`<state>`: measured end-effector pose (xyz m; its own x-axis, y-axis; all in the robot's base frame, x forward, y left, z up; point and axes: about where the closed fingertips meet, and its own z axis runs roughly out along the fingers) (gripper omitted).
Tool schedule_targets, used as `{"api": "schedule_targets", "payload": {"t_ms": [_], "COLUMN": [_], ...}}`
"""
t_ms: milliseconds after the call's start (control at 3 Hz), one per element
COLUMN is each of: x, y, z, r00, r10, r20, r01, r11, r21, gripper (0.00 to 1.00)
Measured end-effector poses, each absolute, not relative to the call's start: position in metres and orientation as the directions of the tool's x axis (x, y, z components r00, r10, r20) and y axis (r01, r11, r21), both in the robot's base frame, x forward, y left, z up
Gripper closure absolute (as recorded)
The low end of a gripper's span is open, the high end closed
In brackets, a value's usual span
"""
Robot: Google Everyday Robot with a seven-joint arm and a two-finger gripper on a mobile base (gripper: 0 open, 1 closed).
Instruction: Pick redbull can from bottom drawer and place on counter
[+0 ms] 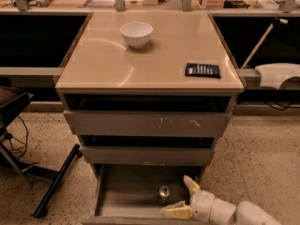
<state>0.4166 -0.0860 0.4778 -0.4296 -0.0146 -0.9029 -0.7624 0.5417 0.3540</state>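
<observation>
The redbull can [164,191] stands upright on the floor of the open bottom drawer [126,198], near its middle. My gripper [181,198] reaches into the drawer from the lower right. It is open, with one pale finger [190,183] just right of the can and the other finger [174,212] below it. The can sits just left of the gap between the fingers and is not held. The tan counter [154,60] tops the grey cabinet above.
A white bowl [136,33] and a dark flat packet [202,70] lie on the counter. Two upper drawers [145,123] are slightly open. A black stand leg [56,182] is on the floor at left. A white device [279,74] sits at right.
</observation>
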Motion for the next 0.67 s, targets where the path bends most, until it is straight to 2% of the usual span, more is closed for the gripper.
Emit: {"api": "schedule_targets", "payload": {"t_ms": [667], "x": [0.4235], "y": [-0.0785], "z": [0.485], "r00": [-0.399], "r10": [-0.005], "r20": [-0.917], "r01": [-0.778], "r11": [0.532], "r21": [0.336], "gripper": [0.0]}}
